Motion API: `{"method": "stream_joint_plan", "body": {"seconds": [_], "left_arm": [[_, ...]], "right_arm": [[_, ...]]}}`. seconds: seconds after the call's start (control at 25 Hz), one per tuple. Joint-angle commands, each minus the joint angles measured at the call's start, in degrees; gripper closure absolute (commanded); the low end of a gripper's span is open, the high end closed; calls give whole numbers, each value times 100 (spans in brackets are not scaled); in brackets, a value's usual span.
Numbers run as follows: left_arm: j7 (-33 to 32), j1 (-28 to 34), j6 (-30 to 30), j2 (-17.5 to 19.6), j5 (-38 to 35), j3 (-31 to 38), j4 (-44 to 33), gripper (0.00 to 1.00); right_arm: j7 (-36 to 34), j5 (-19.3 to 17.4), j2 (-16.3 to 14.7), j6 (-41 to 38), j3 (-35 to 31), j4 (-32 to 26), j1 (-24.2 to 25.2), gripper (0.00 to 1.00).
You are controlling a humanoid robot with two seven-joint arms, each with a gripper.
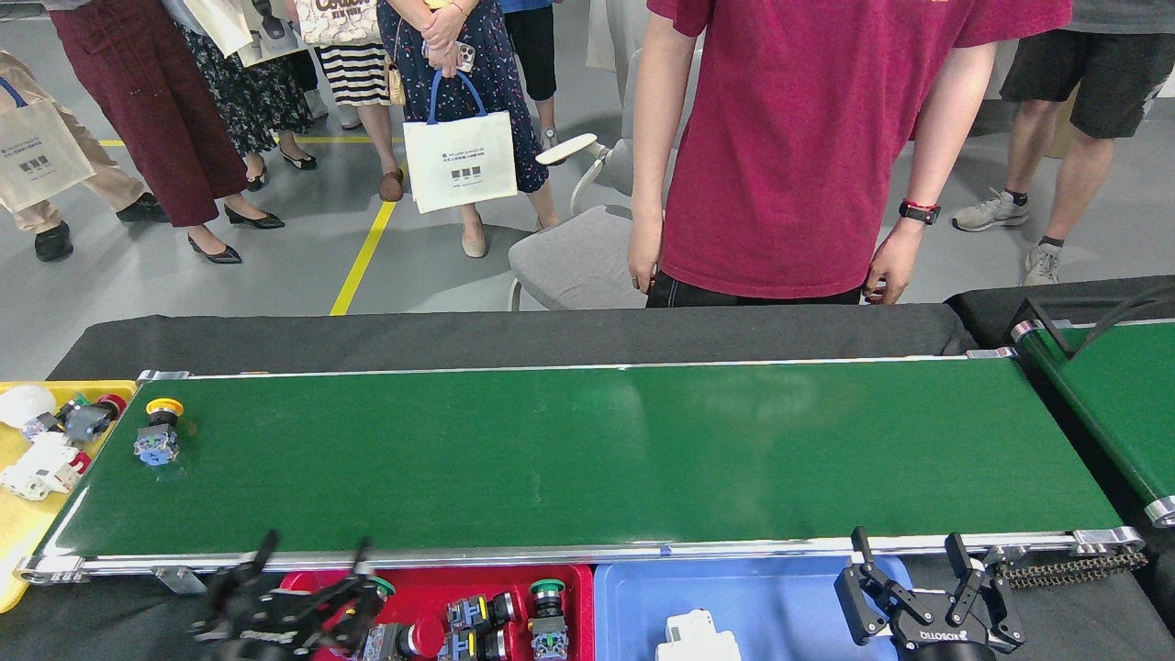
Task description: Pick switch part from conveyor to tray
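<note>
The conveyor (pixel 587 450) runs across the middle of the view. One switch part (pixel 158 430), with a yellow cap and a blue-grey body, lies on the belt near its left end. Below the front rail, over the left end of a red tray (pixel 578 588), is my left gripper (pixel 314 562). It is motion-blurred and open, with nothing between its fingers. My right gripper (pixel 907 555) stands open and empty at the lower right, beside a blue tray (pixel 780 597). Neither gripper is near the yellow-capped part.
The red tray holds several switch parts. A white part (pixel 698 635) lies in the blue tray. A yellow tray (pixel 23 523) off the belt's left end holds a red-capped switch (pixel 92 418) and white parts. People stand behind the table. A second green belt (pixel 1115 395) is at the right.
</note>
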Motion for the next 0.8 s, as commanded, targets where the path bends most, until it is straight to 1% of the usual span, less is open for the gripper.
{"method": "stream_joint_plan", "body": {"seconds": [0.0,0.24,0.76], "left_arm": [[62,-20,-112,66,32,93,62,0],[62,59,-86,75,32,111,98,0],[88,-37,-68,57,50,251,212,0]], "right_arm": [[-5,-5,-27,6,-26,-86,-8,1],[-5,-5,-27,-3,-26,-77,-8,1],[-5,-5,-9,6,-26,-112,-17,1]]}}
